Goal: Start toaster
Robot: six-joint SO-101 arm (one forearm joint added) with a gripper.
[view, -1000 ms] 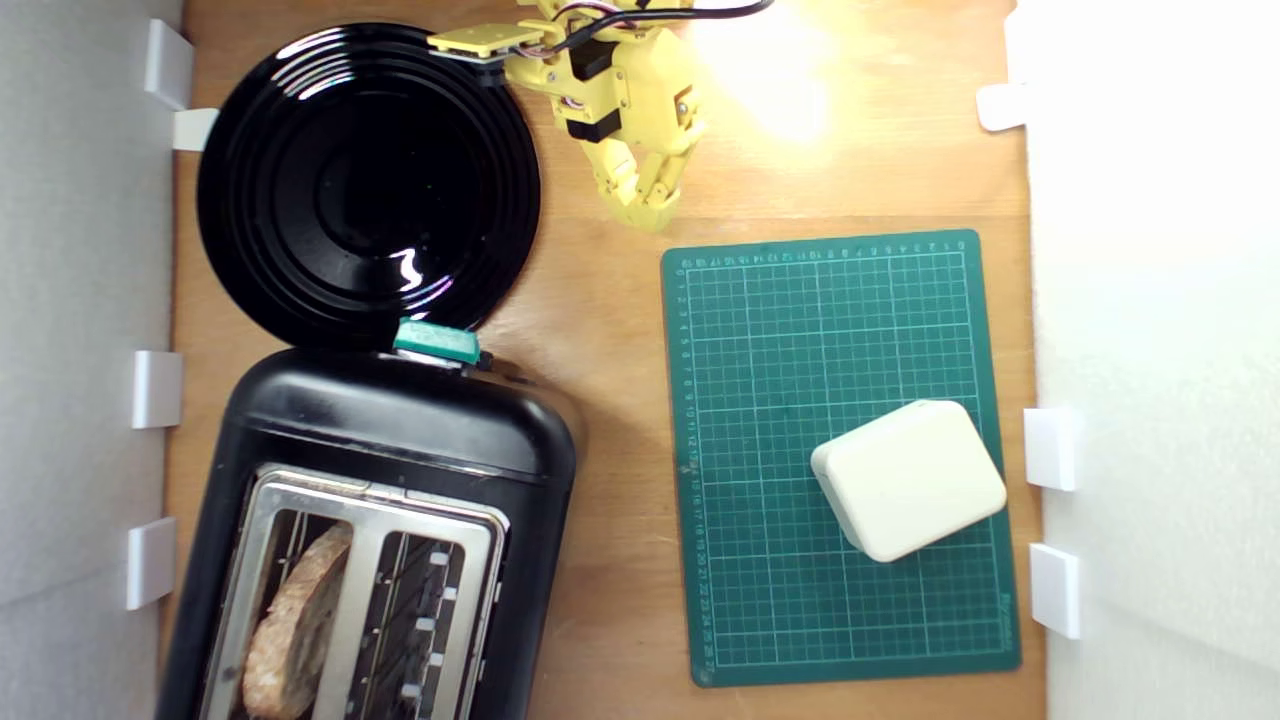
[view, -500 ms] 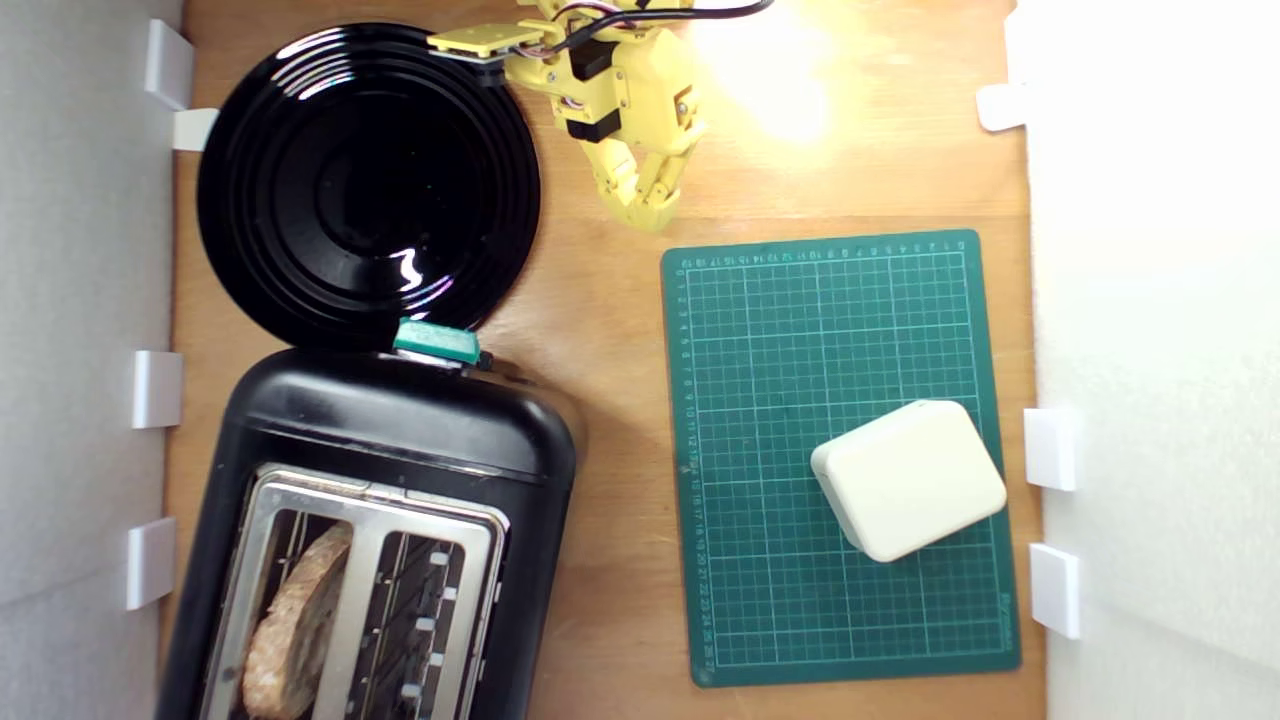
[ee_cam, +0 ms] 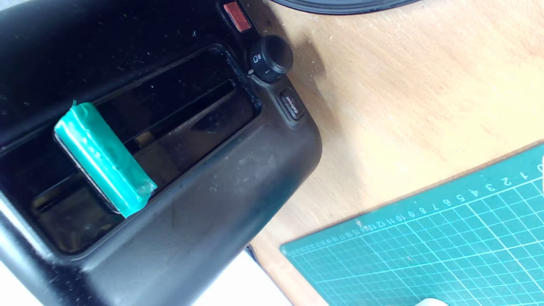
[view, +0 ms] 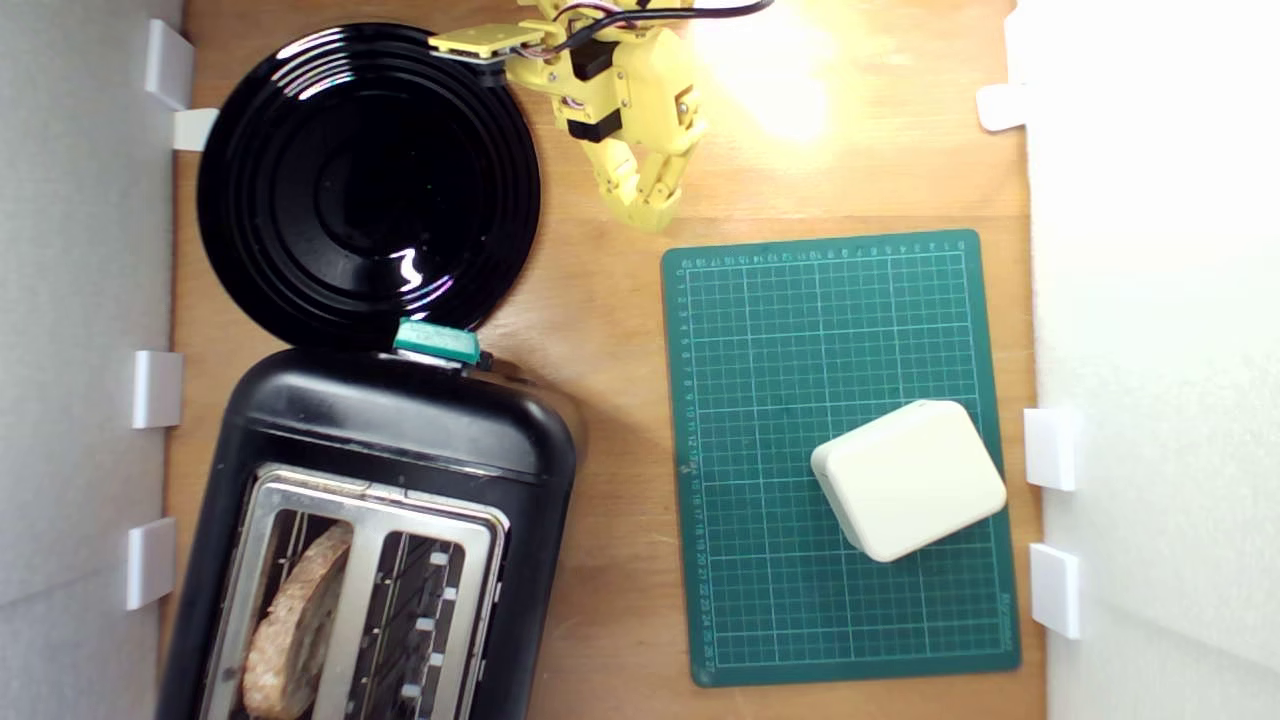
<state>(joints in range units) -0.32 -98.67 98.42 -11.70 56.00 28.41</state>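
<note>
Fingers (view: 645, 205): yellow, on the yellow arm (view: 625, 85) at the far edge of the desk (view: 600, 330); tips drawn narrow, almost together, nothing between them, hanging over bare wood.

Toaster (view: 400, 430): glossy black, two slots, silver top plate; well apart from the fingers, toward the exterior view's lower left. A slice of bread (view: 295, 625) sits in the slot nearer that view's left; the other slot holds nothing.

Lever tab (view: 436, 341): teal-green, on the toaster's end that faces the fingers, clear of them. In the wrist view it sits in a recessed track; beside the track are a round black knob (ee_cam: 272, 57), a small dark button (ee_cam: 292, 103) and a red button (ee_cam: 236, 16).

Plate (view: 368, 185): round, black, ridged; just beside the fingers, on the exterior view's left, its rim near the lever tab.

Cutting mat (view: 840, 455): green, gridded; its top edge just beyond the fingertips.

Box (view: 908, 478): cream, rounded; on the mat, well apart from the fingers.
</note>
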